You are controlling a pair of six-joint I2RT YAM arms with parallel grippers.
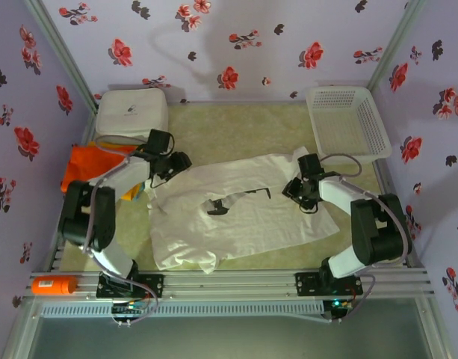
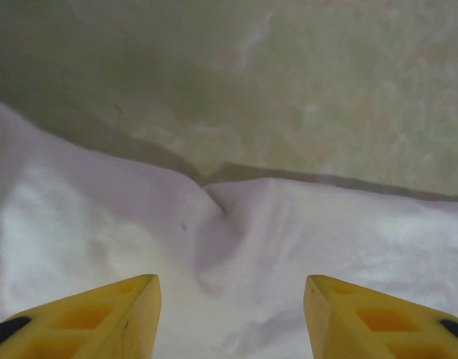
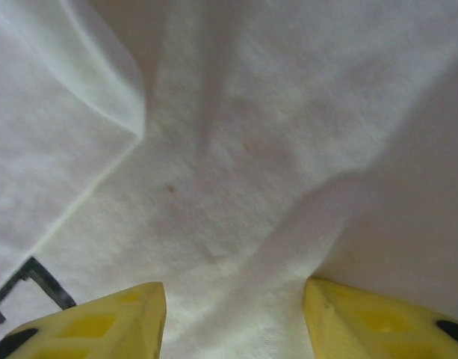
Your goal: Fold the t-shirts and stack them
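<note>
An off-white t-shirt point(image 1: 243, 213) with a small black print point(image 1: 217, 207) lies rumpled across the middle of the mat. My left gripper point(image 1: 174, 167) hovers over its upper left edge, jaws open, with a crease of cloth point(image 2: 221, 224) below and nothing between the yellow fingers point(image 2: 116, 314). My right gripper point(image 1: 295, 191) is low over the shirt's right part, also open above wrinkled cloth point(image 3: 236, 187); a bit of the black print point(image 3: 42, 280) shows at the left. An orange t-shirt point(image 1: 83, 166) and a strip of a yellow one point(image 1: 131, 194) lie at the left, partly hidden by the left arm.
A white rounded box point(image 1: 131, 112) stands at the back left and a white mesh basket point(image 1: 344, 123) at the back right. A beige mat point(image 1: 229, 123) covers the table. An orange cylinder point(image 1: 53, 285) lies on the front rail. Floral walls enclose three sides.
</note>
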